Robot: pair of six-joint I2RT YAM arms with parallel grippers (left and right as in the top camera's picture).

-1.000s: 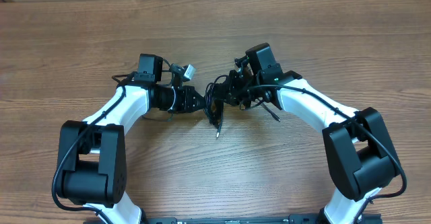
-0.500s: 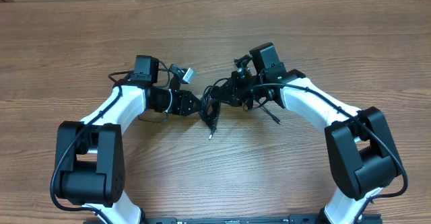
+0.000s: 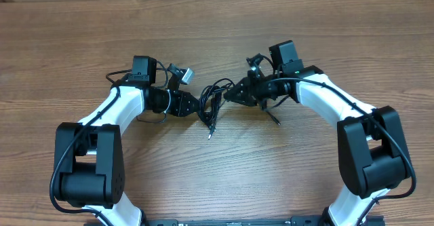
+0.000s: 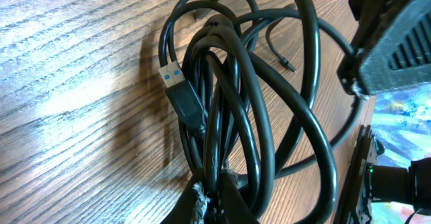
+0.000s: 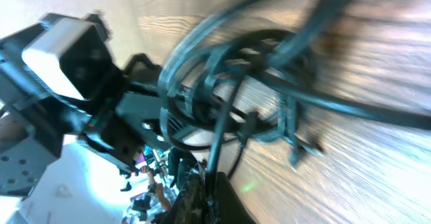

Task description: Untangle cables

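Between the two sets of fingers, the thin black flexible cables (image 3: 214,98) hang bunched in loose, overlapping loops over the brown wood-grain counter (image 3: 217,36). Whether the loops touch the wood cannot be told. The left fingers (image 3: 201,110) are pressed together on several strands at their side of the bundle. In the left wrist view, the cables (image 4: 252,123) converge into those fingers (image 4: 209,200) at the bottom edge. Just ahead of them, a black USB plug with a silver shell and blue insert (image 4: 176,83) lies against the loops. From this pinch one loose end trails away across the counter to a small silver tip (image 3: 209,136). The right fingers (image 3: 232,95) are likewise clamped shut on the opposite side of the bundle. Their own camera shows the blurred cables (image 5: 229,96) with one strand running straight into the fingers (image 5: 202,192). Beyond each grip stand the white-and-black left arm (image 3: 119,107) and right arm (image 3: 332,104)
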